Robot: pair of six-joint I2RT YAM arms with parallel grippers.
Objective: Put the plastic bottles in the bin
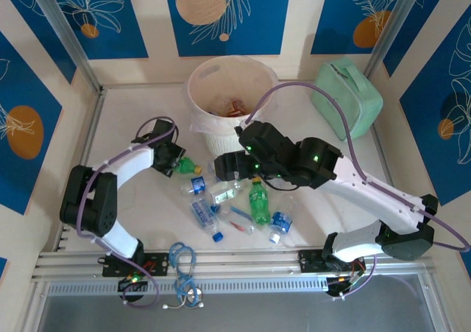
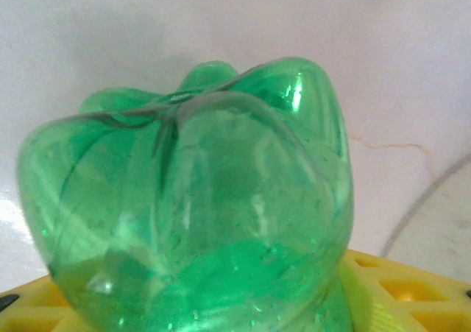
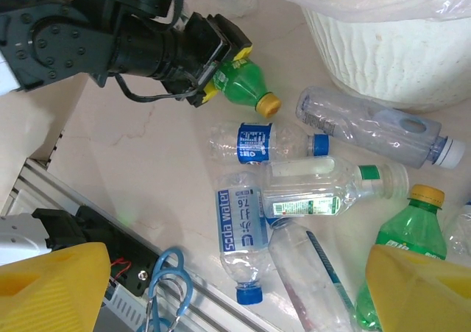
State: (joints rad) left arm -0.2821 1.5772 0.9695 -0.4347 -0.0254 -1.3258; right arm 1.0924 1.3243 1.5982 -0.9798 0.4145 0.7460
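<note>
A small green bottle (image 2: 191,214) with a yellow cap lies on the table left of the bin, and my left gripper (image 1: 179,163) is closing on its body; the yellow fingers (image 2: 412,288) are on either side of it. The right wrist view shows this same bottle (image 3: 239,82) in those jaws. My right gripper (image 3: 235,288) hangs open above a cluster of lying bottles: a blue-labelled soda water bottle (image 3: 246,229), a clear green-capped one (image 3: 331,188), another blue-labelled one (image 3: 257,142) and a green one (image 3: 405,229). The white bin (image 1: 232,96) stands behind them, with something red inside.
A mint green zip case (image 1: 349,100) lies right of the bin. Blue cable loops (image 1: 182,262) rest on the metal rail (image 1: 243,267) at the near edge. Framed walls close in the table on both sides and at the back.
</note>
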